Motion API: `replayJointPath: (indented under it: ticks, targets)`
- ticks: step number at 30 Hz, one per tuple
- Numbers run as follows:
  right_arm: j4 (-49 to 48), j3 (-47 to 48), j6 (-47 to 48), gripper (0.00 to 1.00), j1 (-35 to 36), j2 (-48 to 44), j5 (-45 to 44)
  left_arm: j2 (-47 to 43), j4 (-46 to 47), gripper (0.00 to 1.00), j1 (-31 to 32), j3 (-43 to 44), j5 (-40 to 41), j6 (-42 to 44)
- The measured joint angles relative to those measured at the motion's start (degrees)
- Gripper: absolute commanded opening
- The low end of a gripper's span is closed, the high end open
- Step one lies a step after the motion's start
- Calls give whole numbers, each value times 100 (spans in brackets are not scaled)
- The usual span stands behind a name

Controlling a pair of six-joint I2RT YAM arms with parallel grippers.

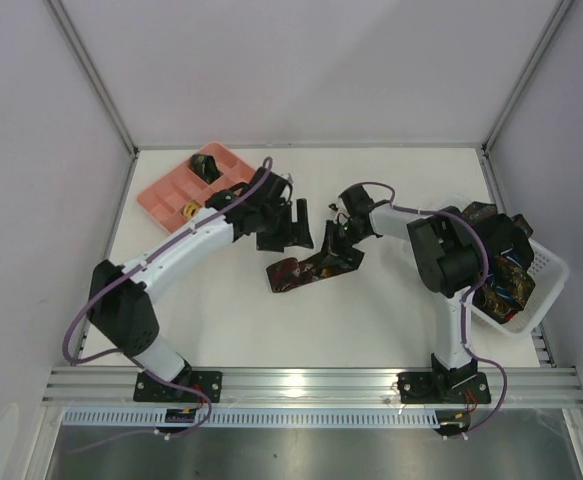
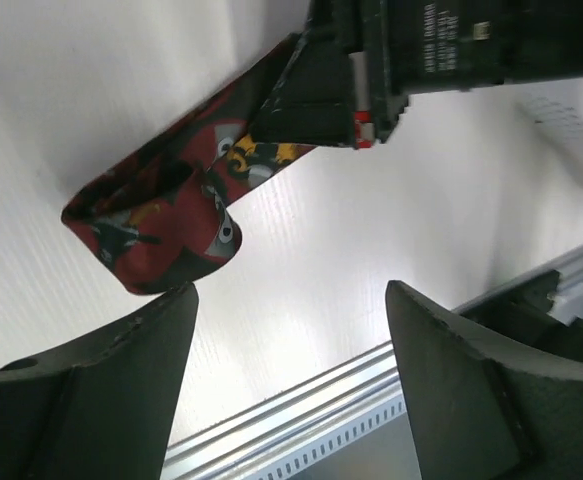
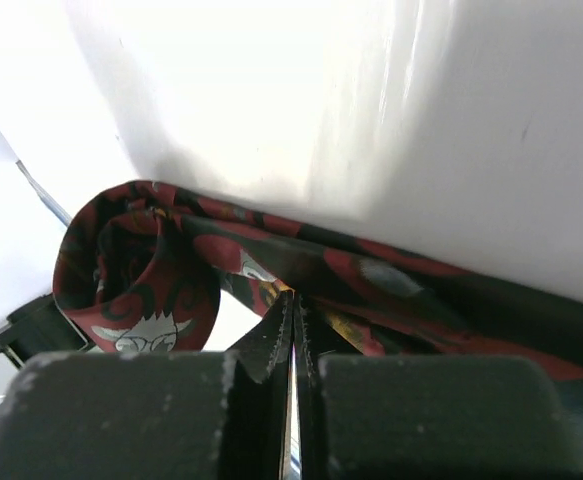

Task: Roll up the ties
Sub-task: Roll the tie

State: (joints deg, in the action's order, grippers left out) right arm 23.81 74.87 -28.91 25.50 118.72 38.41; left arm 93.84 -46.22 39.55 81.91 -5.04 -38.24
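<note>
Tie [image 1: 296, 272], 1 end curled into loose roll | right claw [image 3: 293, 312] pinching it | left claw [image 2: 291, 300] spread

The left arm [image 1: 186, 245] goes up from its base to a raised elbow on the far left. From there its forearm reaches forward and rightward, toward the other arm. The left gripper [image 1: 299, 238] tips downward with its jaws spread wide (the wrist view shows a broad gap between the two dark fingers [image 2: 121, 390]). The right arm [image 1: 449, 262] stands up from its base, folds at a bulky elbow and stretches leftward, with the wrist bent down at the end. The right gripper [image 1: 338, 258] has its jaws pressed together on a fold of the tie [image 1: 293, 274]. In its own wrist view, only a thin slit shows between the pads.
</note>
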Motion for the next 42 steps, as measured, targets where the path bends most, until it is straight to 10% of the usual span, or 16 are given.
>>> replayJointPath:
  ticks: [10,25,42]
  targets:
    - [518,1213,271,3,7,802,234,4,824,70,-1386,-516,-1019,800]
    - [1362,960,334,12,103,-426,-728,-195,1453,37,-1379,-1567,-1794,879]
    - [1270,883,197,9,118,-389,-647,1209,2302,33,-1054,-1331,-2579,205]
